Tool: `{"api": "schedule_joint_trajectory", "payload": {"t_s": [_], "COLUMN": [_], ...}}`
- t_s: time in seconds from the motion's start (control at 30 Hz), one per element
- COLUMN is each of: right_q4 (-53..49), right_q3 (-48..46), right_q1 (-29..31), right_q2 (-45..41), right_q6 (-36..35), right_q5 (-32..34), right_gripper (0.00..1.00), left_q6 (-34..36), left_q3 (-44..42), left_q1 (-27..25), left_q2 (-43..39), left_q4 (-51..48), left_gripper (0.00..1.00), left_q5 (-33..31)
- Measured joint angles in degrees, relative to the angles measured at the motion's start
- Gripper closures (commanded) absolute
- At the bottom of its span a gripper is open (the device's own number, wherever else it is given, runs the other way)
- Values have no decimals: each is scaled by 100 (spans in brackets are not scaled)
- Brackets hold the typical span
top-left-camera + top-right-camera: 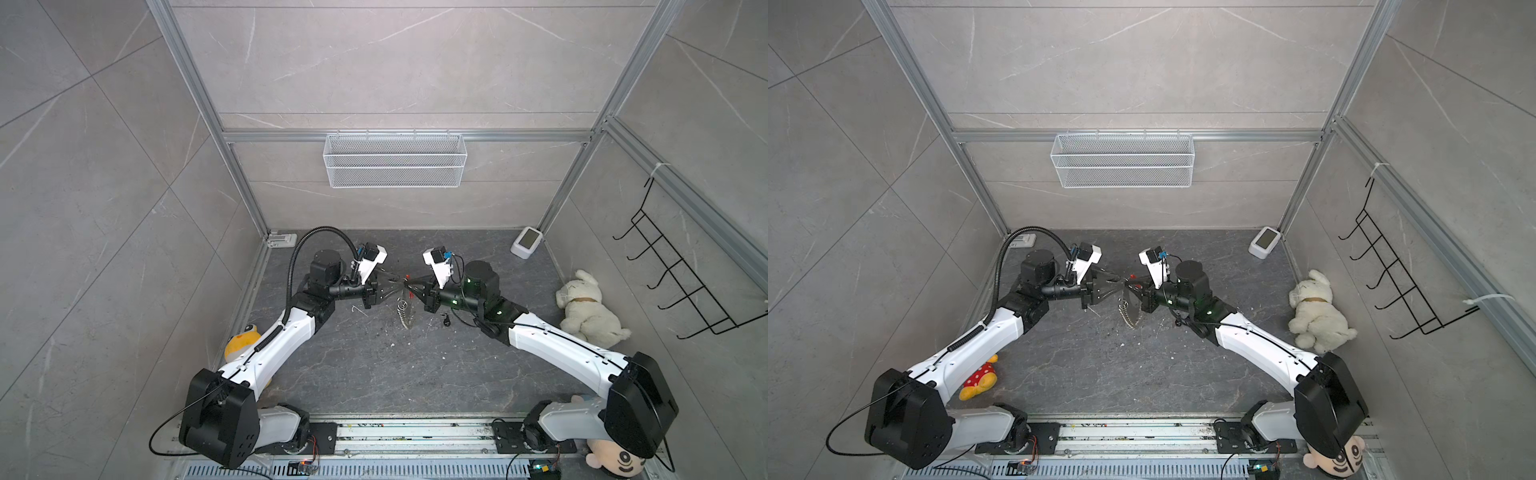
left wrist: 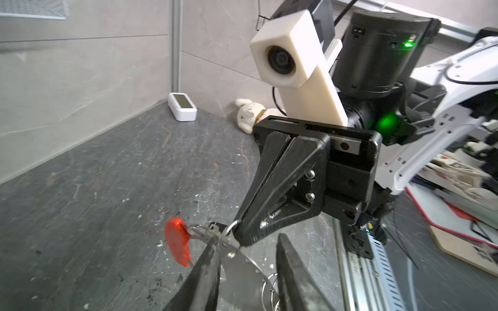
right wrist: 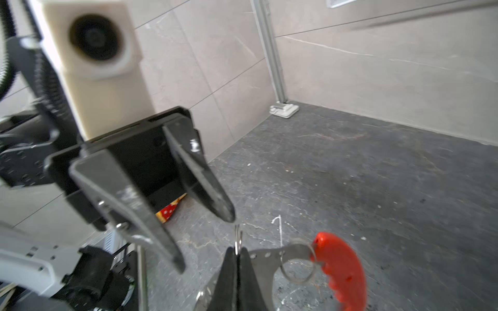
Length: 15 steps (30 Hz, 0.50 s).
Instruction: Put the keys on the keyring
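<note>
**End effectors (2).** The right end effector [image 2: 240, 234] is clenched on the thin wire of the keyring [image 1: 404, 311]. The keyring hangs from it above the worktop [image 1: 374, 374], with its red bar [image 3: 342, 266] beside the jaws and the silver pieces dangling. The left end effector [image 3: 202, 241] is released, jaws apart, tips just beside the keyring. Contact cannot be told.

**Small parts.** There is one keyring. The keys [image 1: 446, 320], one black piece, lie on the worktop near the keyring, under the right arm's wrist. One white bent wire [image 1: 358, 309] lies near the keyring on the left arm's side.

**Edges and room.** Open worktop runs from the keyring to the metal rail [image 1: 415, 432] at the arm bases. Three toys lie well apart from the keyring at the edges: white plush dog [image 1: 590, 309], yellow plush [image 1: 243, 340], doll head [image 1: 619, 461].

**Surface and room.** The worktop is dark grey, veined and flecked. The walls are grey tile in aluminium framing. One white mesh basket [image 1: 395, 160] hangs on the wall beyond the keyring.
</note>
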Motion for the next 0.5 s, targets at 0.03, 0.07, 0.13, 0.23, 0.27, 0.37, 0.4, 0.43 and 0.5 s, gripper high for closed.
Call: {"api": "schedule_joint_trajectory", "payload": {"t_s": [0.03,0.07,0.13,0.23,0.27,0.37,0.4,0.43,0.5], "right_q4": [190,358,763,1222,1366,1596,1644,1672,1740], "right_q3": [-48,-79,-142,-144,-142,-66,-13,39,140], "right_q1": [0,0,0,0,0,0,0,0,0], "right_q2": [7,9,13,66,94,234,299,356,472], "right_q6": [26,39,59,90,116,181,205,225,293], "right_q5": [83,125,181,151,111,-70,-155,-219,-334], "right_gripper": [100,100,100,100,100,100,100,100,100], "left_q6": [-116,-234,-496,-911,-1040,-1270,-1349,-1416,-1526], "left_q3": [-109,-195,-334,-426,-426,-487,-529,-555,-549], "left_q1": [-9,-9,-9,13,44,234,321,417,564], "left_q2": [-42,-83,-192,-455,-564,-901,-997,-1075,-1093], "left_q4": [136,254,461,457,409,435,476,518,590], "left_gripper": [60,59,59,53,54,46,44,42,38], "left_q5": [-201,-400,-892,-1805,-2122,-2780,-2868,-2918,-2841]}}
